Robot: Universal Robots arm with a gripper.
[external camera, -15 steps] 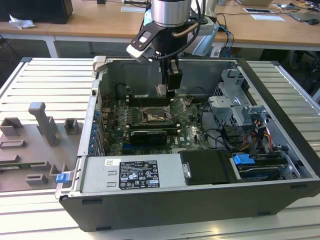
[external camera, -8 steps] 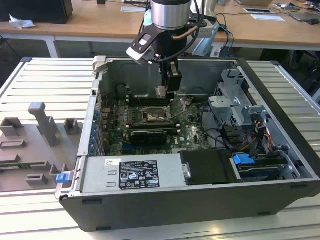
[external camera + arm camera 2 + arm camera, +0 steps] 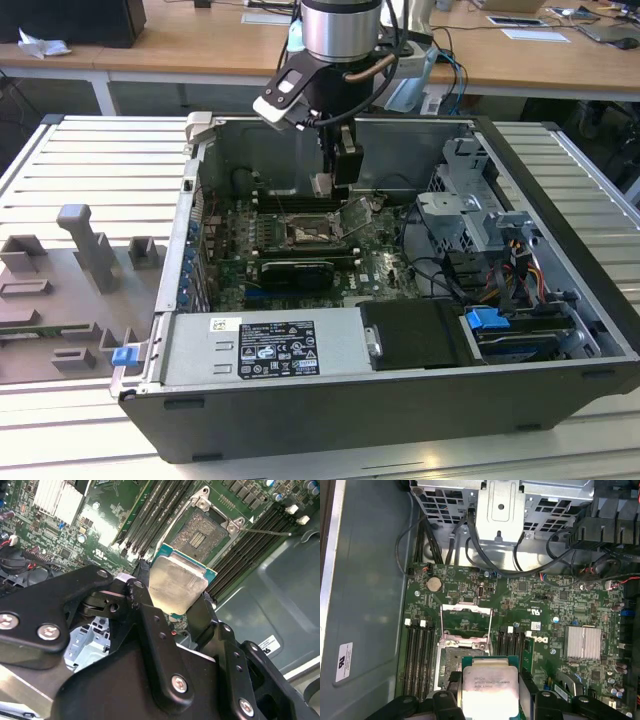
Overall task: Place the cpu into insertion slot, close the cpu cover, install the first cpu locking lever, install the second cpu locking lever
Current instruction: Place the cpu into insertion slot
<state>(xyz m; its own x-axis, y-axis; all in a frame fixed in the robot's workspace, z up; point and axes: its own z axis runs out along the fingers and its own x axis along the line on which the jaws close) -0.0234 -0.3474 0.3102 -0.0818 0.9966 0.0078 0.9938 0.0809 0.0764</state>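
Observation:
My gripper [image 3: 334,186] hangs inside the open computer case, shut on the cpu [image 3: 177,582], a flat square chip with a pale metal face and green edge. Its black fingers [image 3: 146,587] clamp two opposite sides of the chip. The cpu [image 3: 490,685] is held above the motherboard, partly overlapping the insertion slot [image 3: 450,664] and clear of it. The insertion slot [image 3: 200,534] is bare, its dark contact field showing. The cpu cover [image 3: 466,619] is swung up, open, at the slot's side toward the drive cage. A thin locking lever [image 3: 265,531] sticks out beside the slot.
Memory slots [image 3: 417,655] flank the socket on both sides. A finned heat sink [image 3: 583,642], loose cables [image 3: 485,560] and a metal drive cage [image 3: 470,215] lie around it. The case wall [image 3: 190,220] and power supply [image 3: 270,345] border the board. A grey fixture [image 3: 85,260] lies outside.

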